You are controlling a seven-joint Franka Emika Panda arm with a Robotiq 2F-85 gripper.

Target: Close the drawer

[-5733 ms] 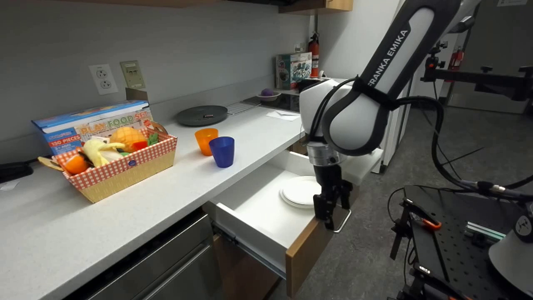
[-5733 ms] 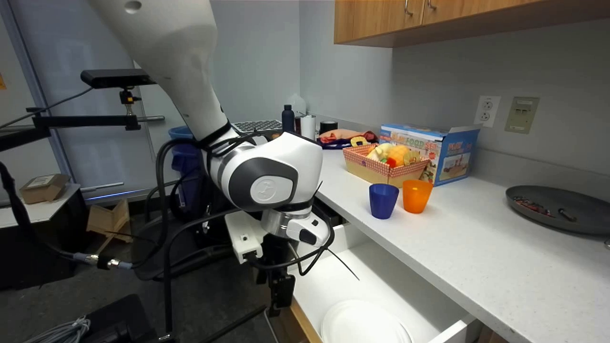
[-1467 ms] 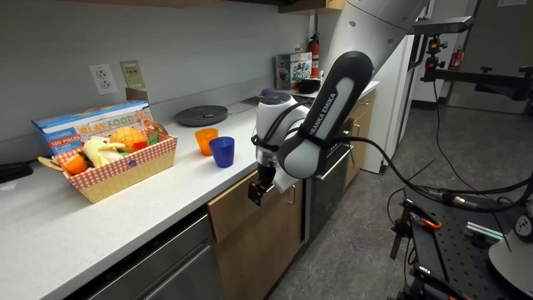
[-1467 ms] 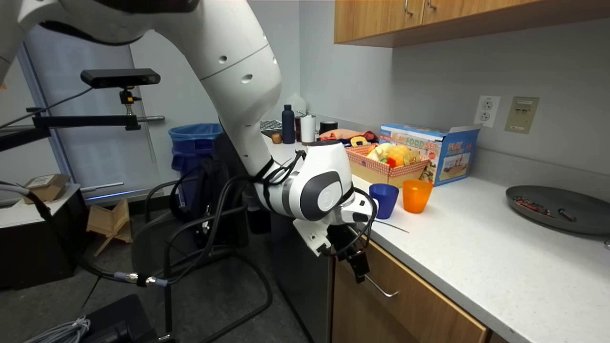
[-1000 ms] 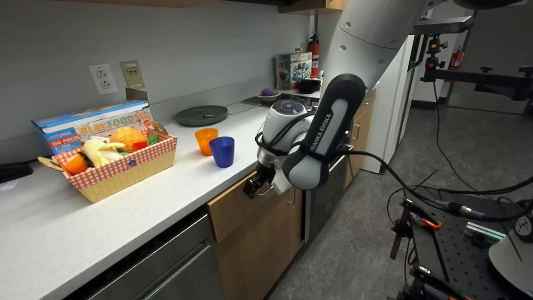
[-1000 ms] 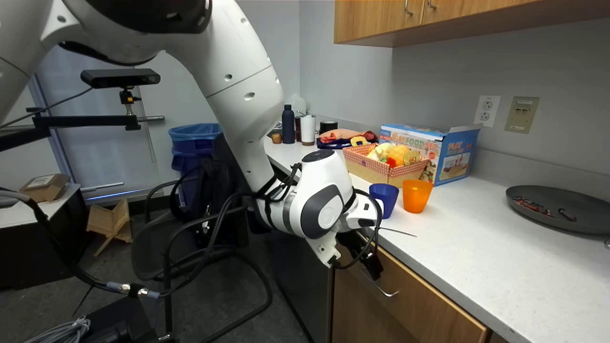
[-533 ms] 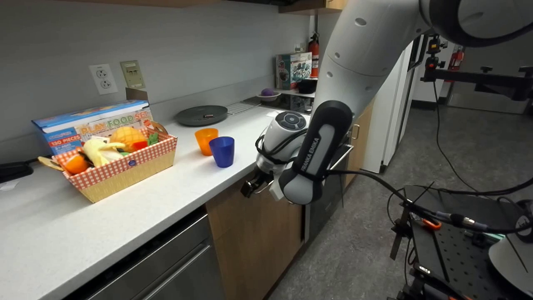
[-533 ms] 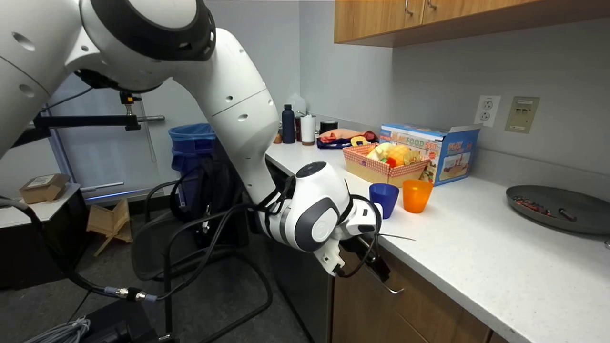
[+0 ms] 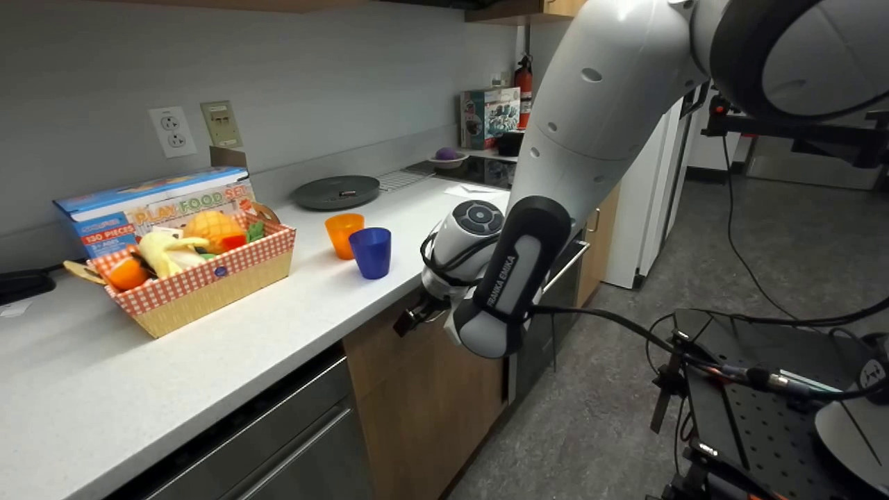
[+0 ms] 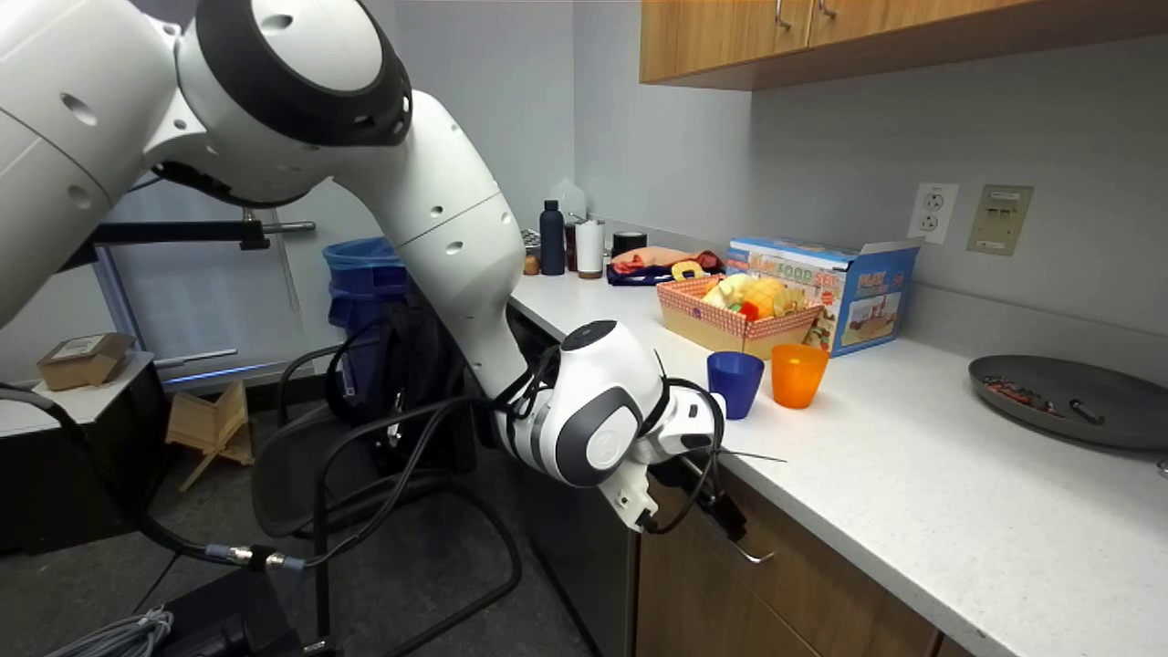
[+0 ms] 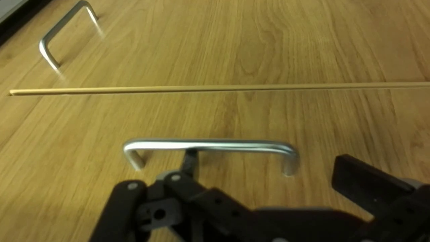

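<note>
The drawer's brown wood front (image 9: 375,347) stands in line with the cabinet, under the counter. It also shows in an exterior view (image 10: 821,575) and fills the lower part of the wrist view (image 11: 235,116). Its white interior is hidden. The metal handle (image 11: 208,145) runs across the front. My gripper (image 11: 265,161) is open and empty at the drawer front, seen also in both exterior views (image 9: 411,321) (image 10: 725,516). One finger (image 11: 190,164) reaches the handle bar; I cannot tell if it touches. The other finger (image 11: 366,183) stands beyond the handle's end.
A cabinet door handle (image 11: 67,33) stands beyond the seam. The counter (image 9: 305,298) overhangs the drawer. On it are a blue cup (image 9: 371,253), an orange cup (image 9: 340,232), a food basket (image 9: 222,288) and a dark pan (image 9: 326,198). A grey metallic front (image 9: 278,444) stands beside.
Earlier the drawer stood far out with plates in it; by 1.5 s ago it was nearly in. Since then its light top edge has gone under the counter and my gripper has moved in with it.
</note>
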